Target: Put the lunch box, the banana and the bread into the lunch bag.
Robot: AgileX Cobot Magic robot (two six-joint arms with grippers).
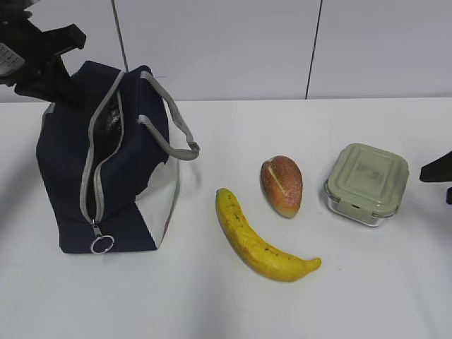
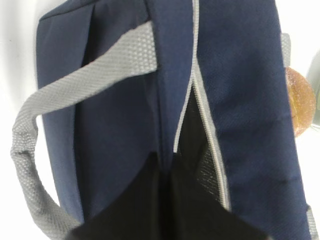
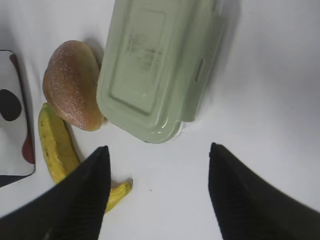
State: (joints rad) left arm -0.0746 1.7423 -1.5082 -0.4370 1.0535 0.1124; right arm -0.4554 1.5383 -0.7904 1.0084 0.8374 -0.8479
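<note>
Left claw [image 2: 165, 200] pinched shut on navy fabric lunch bag [image 1: 70, 176], upper left, propping zipper mouth apart. Right claw [image 3: 157, 195] spread wide, empty, lined up on sage-lidded clear lunch box [image 3: 155, 65].

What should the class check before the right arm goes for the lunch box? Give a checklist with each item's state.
1. Bag upright, zipper open: ok.
2. Left end effector shut on the bag's opening edge: ok.
3. Right end effector open, empty: ok.
4. Box lid on: ok.
5. Box between the right fingers: not ok, it lies ahead of them.
6. Room inside the bag for box, bread and banana: cannot tell.
</note>
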